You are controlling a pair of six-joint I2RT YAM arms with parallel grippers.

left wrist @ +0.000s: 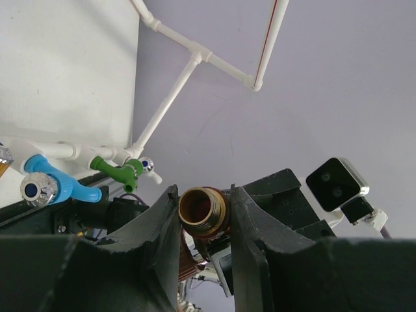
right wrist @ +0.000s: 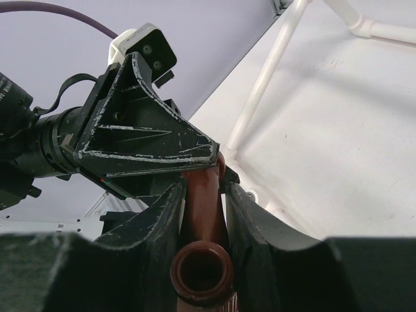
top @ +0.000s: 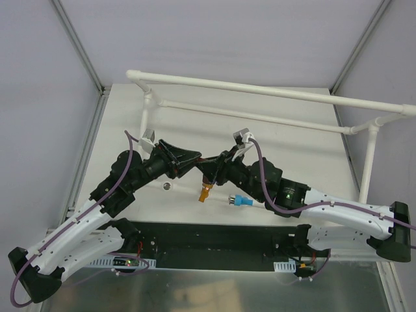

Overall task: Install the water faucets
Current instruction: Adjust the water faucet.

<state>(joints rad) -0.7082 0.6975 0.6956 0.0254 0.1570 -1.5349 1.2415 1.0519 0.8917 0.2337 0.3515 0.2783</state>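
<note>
A brown faucet (top: 207, 167) hangs above the middle of the table, held from both sides. My left gripper (left wrist: 203, 195) is shut on its brass-coloured threaded end (left wrist: 203, 211). My right gripper (right wrist: 203, 185) is shut on its brown spout (right wrist: 207, 208), with the spout mouth facing the camera. In the top view the left gripper (top: 197, 162) and right gripper (top: 213, 171) meet tip to tip. An orange faucet (top: 205, 192) and a blue faucet (top: 242, 201) are fitted on a white pipe just in front of them. The left wrist view also shows the blue faucet (left wrist: 55, 185) and a green faucet (left wrist: 120, 172).
The white PVC pipe frame (top: 260, 88) runs along the back and right side of the table, with an upright leg (right wrist: 266, 71) close behind the grippers. A small silver round piece (top: 168, 186) sits on the white pipe left of the orange faucet.
</note>
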